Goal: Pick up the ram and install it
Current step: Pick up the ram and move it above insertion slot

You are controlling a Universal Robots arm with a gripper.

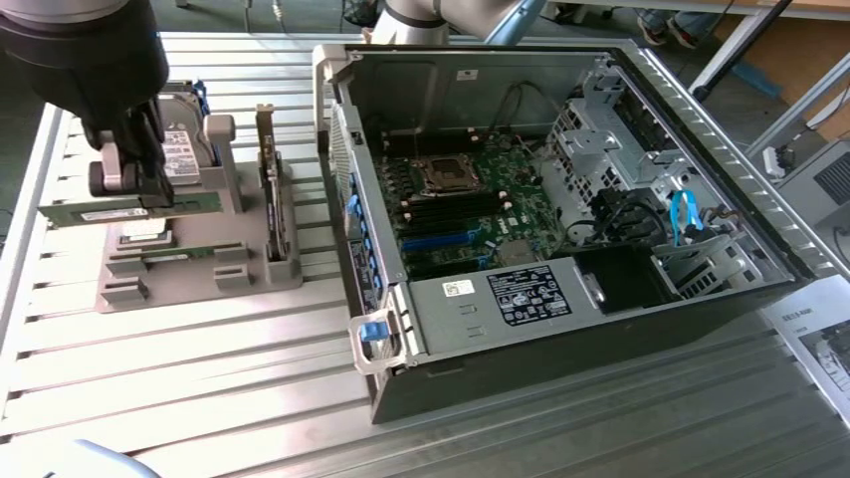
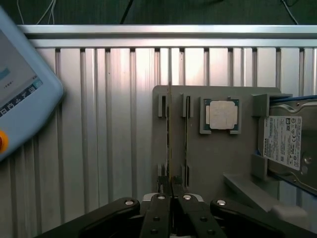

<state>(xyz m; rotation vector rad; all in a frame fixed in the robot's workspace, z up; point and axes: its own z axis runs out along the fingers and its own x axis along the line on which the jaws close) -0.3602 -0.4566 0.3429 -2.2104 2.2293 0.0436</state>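
Exterior view is showing the gripper (image 1: 133, 194) standing at that view's left, its fingers drawn almost together and pinching the ram (image 1: 193, 206) by its flat faces near mid-length. The ram is lying level over the grey holder (image 1: 199, 264), its long axis running across the view and sticking out of the fingers on both sides. Whether it is sitting in its slot or riding just clear, I cannot tell. Well apart, toward the exterior view's right, the open computer case (image 1: 743, 189) is lying with its motherboard (image 1: 499, 174) facing up. In the wrist view the ram (image 2: 168, 139) is running edge-on straight out from between the fingers, with the second stick (image 2: 186, 134) standing just beside it.
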